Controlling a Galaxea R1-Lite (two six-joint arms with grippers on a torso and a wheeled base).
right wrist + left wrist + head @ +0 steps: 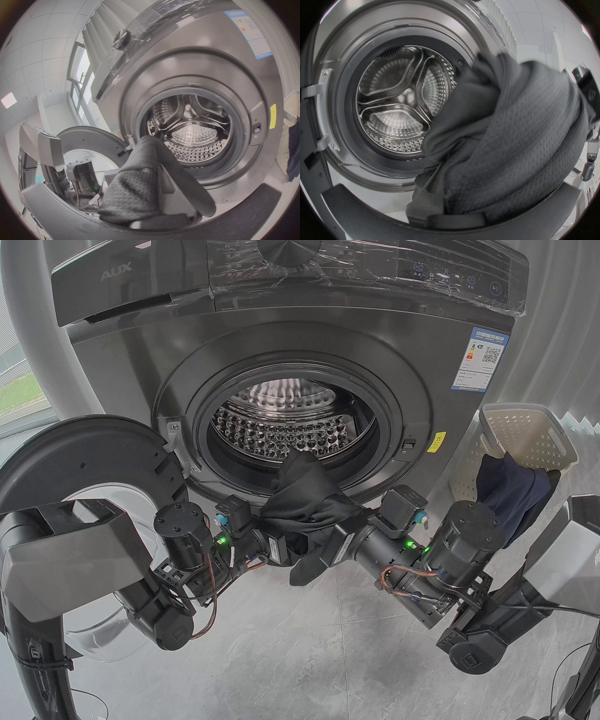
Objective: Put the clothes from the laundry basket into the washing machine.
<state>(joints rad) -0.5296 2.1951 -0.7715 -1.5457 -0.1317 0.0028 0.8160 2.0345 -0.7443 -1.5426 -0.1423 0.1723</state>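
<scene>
A black mesh garment [306,499] is bunched up between my two grippers just in front of the washing machine's round opening [294,421]. Its top edge leans over the lower door seal. My left gripper [284,549] is shut on the garment's left side, and in the left wrist view the cloth [515,140] covers most of that gripper [456,217]. My right gripper [328,545] is shut on the other side, with the cloth [134,187] draped over one of its fingers [170,190]. The steel drum [190,131] holds nothing. A white laundry basket [531,434] stands right of the machine with a navy garment [509,490] hanging over its rim.
The machine's door [81,459] is swung fully open to the left, close behind my left arm. The floor [312,652] in front is grey tile. A white curtain [562,334] hangs behind the basket.
</scene>
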